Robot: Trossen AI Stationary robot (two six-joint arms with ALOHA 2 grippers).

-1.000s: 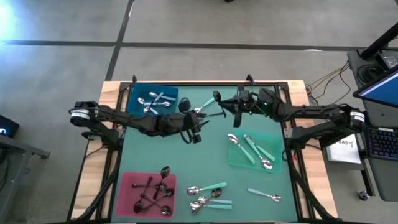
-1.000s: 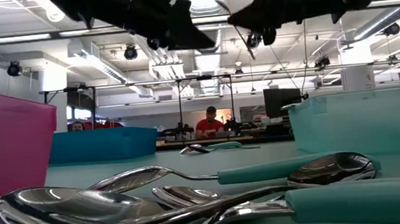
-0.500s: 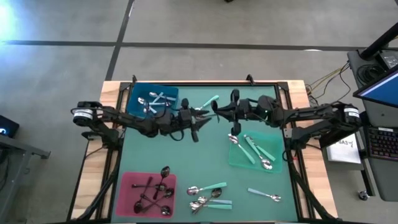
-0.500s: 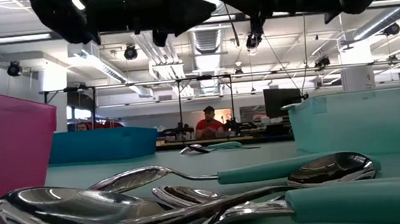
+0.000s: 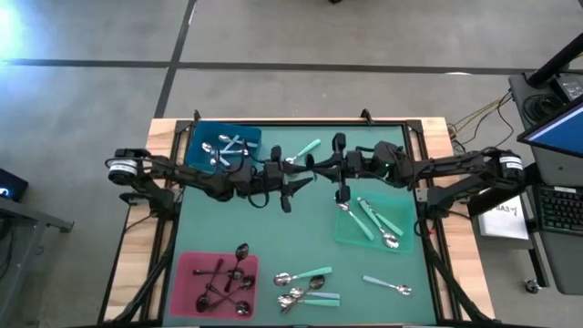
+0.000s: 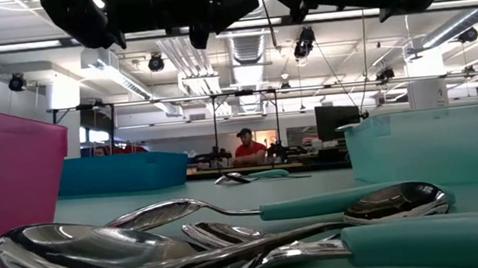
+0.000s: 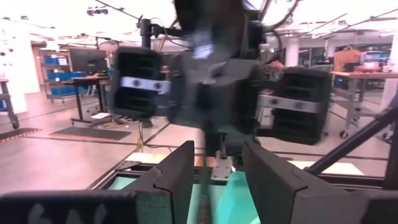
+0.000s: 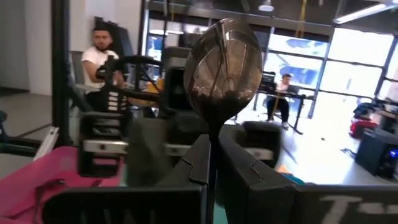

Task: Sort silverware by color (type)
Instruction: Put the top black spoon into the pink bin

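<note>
Both grippers meet above the table's middle, pointing at each other. My right gripper (image 5: 319,166) (image 8: 211,146) is shut on a spoon whose shiny bowl (image 8: 225,68) stands above its fingertips. My left gripper (image 5: 296,182) (image 7: 217,168) is open, facing the right one, and a thin dark line shows between its fingers in the left wrist view. Whether it touches that, I cannot tell. One mint-handled spoon (image 5: 305,150) lies flat on the mat beyond the grippers. More spoons (image 5: 305,287) (image 6: 231,239) lie in a loose heap near the near edge, and one (image 5: 387,287) lies to their right. My right gripper pinches the spoon between its two fingers at the neck just below the bowl (image 8: 212,134). The fingers are level, across the upright spoon, coming from the table's right. The spoon is lifted clear, and its bowl sticks up above the fingertips.
Blue tray (image 5: 223,146) at the far left holds silver spoons. Pink tray (image 5: 196,273) at the near left holds black-handled ones. Green tray (image 5: 401,235) at the right holds mint-handled ones. People sit in the room beyond the table.
My right gripper has moved toward the table's near edge with the spoon. My left gripper has moved up and slightly to the right, closing on the right one. In the low view both arms have risen toward the top of the picture.
</note>
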